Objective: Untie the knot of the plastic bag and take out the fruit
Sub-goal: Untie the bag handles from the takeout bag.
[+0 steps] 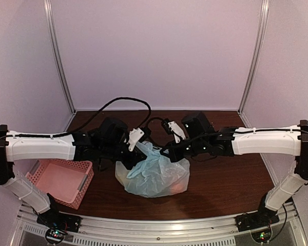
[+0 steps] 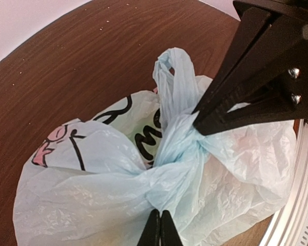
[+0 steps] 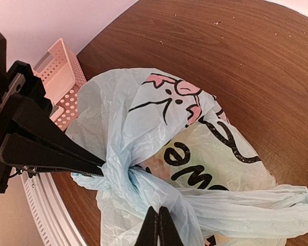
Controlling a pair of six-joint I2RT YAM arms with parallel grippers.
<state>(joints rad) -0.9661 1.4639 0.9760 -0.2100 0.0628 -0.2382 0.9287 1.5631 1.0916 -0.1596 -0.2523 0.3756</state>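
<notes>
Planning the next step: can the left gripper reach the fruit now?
Probably not. The knot keeps the plastic bag closed over the fruit, and the left gripper and right gripper are both shut on plastic beside it.

The dark wood-grain worktop (image 1: 226, 184) carries the tied plastic bag (image 1: 153, 177) centrally and a pink basket (image 1: 61, 180) at its left edge, possibly overhanging.

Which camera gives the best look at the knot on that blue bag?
The left wrist view: the knot sits mid-frame, close, its twist plain. The right wrist view shows it too, lower left, less plainly. From the top view it is too small to make out.
</notes>
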